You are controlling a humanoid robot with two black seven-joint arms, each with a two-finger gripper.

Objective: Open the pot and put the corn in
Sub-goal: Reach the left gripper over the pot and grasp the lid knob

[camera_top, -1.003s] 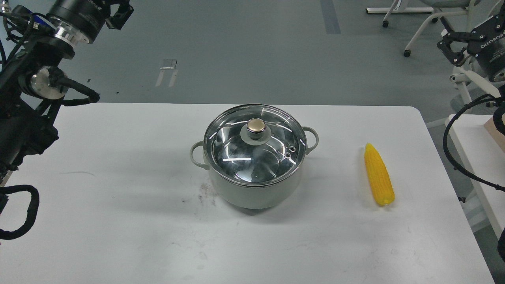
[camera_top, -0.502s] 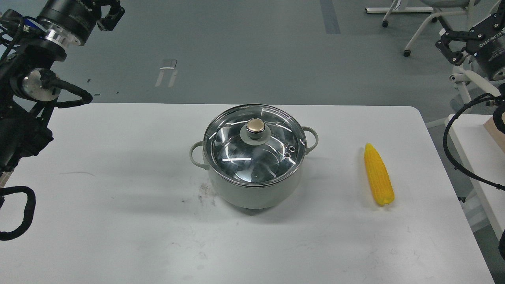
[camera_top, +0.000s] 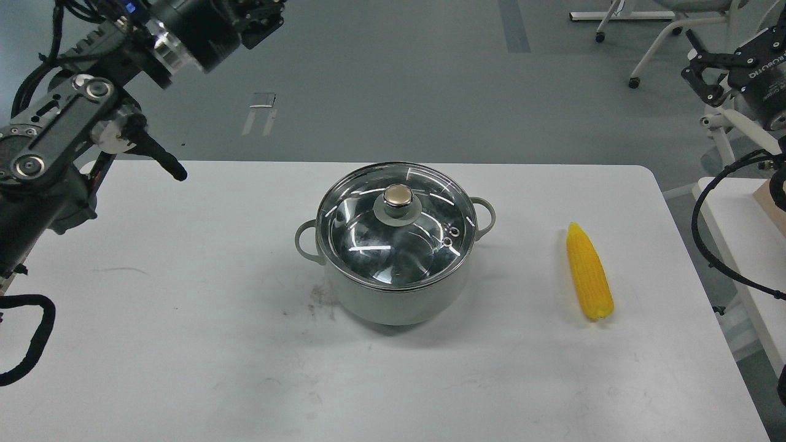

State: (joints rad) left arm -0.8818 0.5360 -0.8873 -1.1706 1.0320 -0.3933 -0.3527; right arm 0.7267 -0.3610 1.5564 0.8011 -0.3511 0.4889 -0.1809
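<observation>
The pale grey-green pot point(camera_top: 393, 299) stands in the middle of the white table point(camera_top: 184, 344). Its glass lid point(camera_top: 368, 236) with a brass-coloured knob point(camera_top: 399, 195) sits on it, closed. The yellow corn point(camera_top: 589, 274) lies on the table to the pot's right, pointed end away from me. My left gripper point(camera_top: 265, 17) is high at the top left, well behind and left of the pot, partly cut off by the frame's edge. My right gripper point(camera_top: 705, 75) hovers at the far right, beyond the table's back corner. Neither holds anything I can see.
A second white table point(camera_top: 740, 245) stands close to the right edge, with black cables point(camera_top: 700, 227) hanging between the two. White chair legs on castors point(camera_top: 651, 43) stand on the grey floor at the back right.
My left arm has swung so that its gripper moved right, toward the top centre. My right gripper has barely shifted. The pot, lid and corn have not moved.
</observation>
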